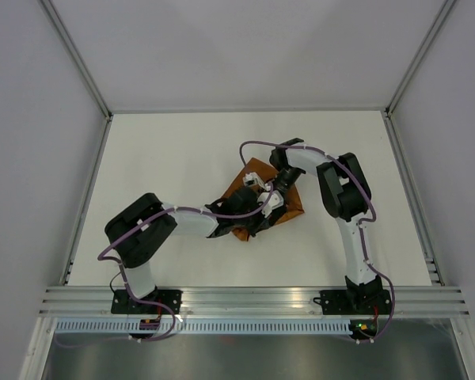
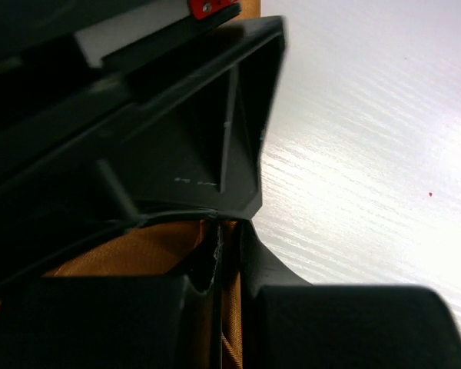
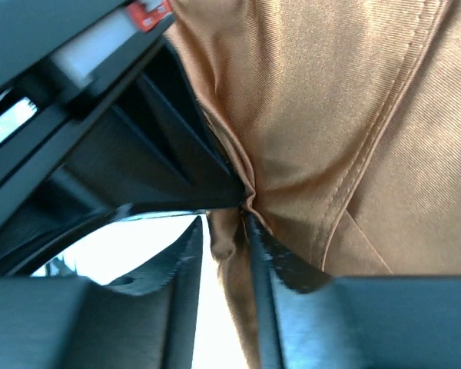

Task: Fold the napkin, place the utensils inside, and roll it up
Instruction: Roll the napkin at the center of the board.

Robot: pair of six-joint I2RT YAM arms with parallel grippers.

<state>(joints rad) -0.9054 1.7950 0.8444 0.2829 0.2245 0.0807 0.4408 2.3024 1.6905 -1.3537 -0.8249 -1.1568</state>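
Napkin (image 1: 257,178) cloth is bunching between both tools: left tool (image 2: 219,265) is pinching a fold, right tool (image 3: 227,223) is opening to release an edge beside it.

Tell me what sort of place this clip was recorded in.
Probably a lab test cell, not a home or restaurant: a bare white table boxed in by plain grey walls, with an aluminium rail along the near edge carrying both arms. Only a napkin lies on it.

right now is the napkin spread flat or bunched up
Bunched up: the napkin lies crumpled and creased under both grippers, its fabric gathered into folds.
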